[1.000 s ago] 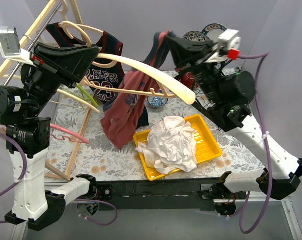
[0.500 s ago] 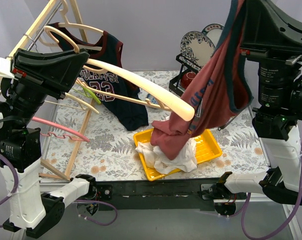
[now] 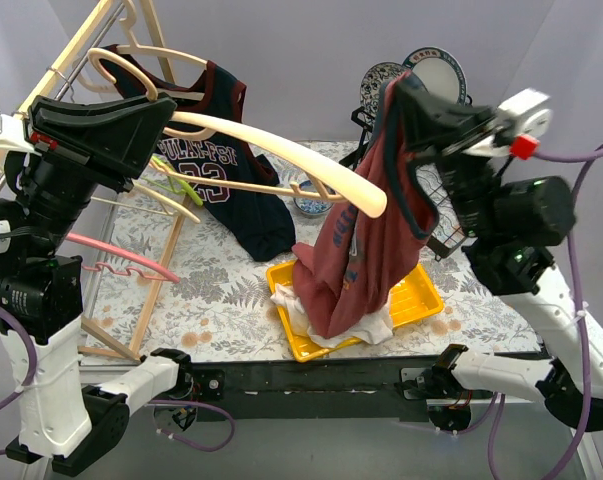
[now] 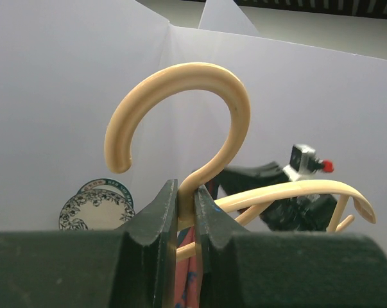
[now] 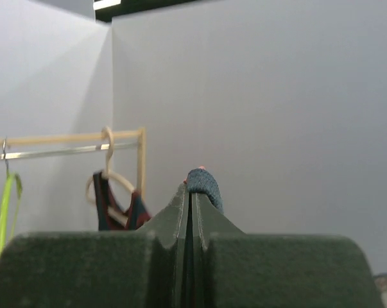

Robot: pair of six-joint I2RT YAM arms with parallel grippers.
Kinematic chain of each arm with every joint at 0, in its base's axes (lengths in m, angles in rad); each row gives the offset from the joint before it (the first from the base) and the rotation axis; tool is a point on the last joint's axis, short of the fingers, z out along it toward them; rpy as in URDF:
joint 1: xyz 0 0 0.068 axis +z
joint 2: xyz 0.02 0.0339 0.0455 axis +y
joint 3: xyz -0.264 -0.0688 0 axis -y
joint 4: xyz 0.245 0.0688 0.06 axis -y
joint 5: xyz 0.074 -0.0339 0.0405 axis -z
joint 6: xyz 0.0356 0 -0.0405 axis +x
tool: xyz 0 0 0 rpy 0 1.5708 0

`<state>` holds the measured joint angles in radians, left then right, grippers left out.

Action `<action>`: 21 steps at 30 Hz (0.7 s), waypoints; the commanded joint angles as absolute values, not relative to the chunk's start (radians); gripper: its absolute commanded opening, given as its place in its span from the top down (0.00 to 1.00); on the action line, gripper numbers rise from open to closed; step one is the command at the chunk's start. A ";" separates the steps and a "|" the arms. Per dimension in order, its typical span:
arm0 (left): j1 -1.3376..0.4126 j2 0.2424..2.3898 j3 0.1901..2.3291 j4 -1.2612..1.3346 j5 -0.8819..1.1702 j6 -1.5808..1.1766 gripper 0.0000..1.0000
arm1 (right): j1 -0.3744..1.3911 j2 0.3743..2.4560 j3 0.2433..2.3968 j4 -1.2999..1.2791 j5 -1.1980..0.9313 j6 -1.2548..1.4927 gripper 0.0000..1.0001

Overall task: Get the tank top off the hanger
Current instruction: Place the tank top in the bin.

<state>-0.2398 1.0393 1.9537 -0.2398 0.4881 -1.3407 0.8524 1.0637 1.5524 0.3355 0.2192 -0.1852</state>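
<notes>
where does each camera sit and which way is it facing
top external: above and behind the bases, looking down on the table; both arms show, left gripper holding the hanger, right gripper the tank top.
left wrist: looks along its own fingers at the hanger hook and the right gripper.
right wrist: looks past its fingers to the jersey on the rail.
shared: hanger, top and left wrist.

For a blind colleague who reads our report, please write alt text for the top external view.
The right gripper holds a dark red tank top up, its hem hanging into a yellow tray on white cloth. The left gripper clamps a cream hanger, whose tip overlaps the garment in this view.
</notes>
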 commanded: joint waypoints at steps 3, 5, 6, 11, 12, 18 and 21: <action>-0.239 1.046 2.014 -0.290 0.416 -1.279 1.00 | 0.850 0.856 1.142 0.185 0.261 0.062 0.99; -0.239 1.051 2.022 -0.295 0.410 -1.273 1.00 | 0.851 0.792 1.054 0.115 0.316 0.147 0.99; -0.241 1.051 2.020 -0.295 0.408 -1.273 1.00 | 0.850 0.769 1.013 0.086 0.327 0.231 0.99; -0.239 1.042 2.000 -0.299 0.397 -1.250 1.00 | 0.850 0.652 0.712 -0.064 0.286 0.495 0.99; -0.241 1.039 1.993 -0.302 0.385 -1.246 1.00 | 0.850 0.643 0.666 -0.081 0.281 0.529 0.99; -0.239 1.020 1.973 -0.324 0.327 -1.201 1.00 | 0.848 0.683 0.408 -0.248 0.307 0.875 0.99; -0.239 1.029 1.983 -0.351 0.304 -1.175 1.00 | 0.850 0.680 0.305 -0.238 0.351 0.959 0.99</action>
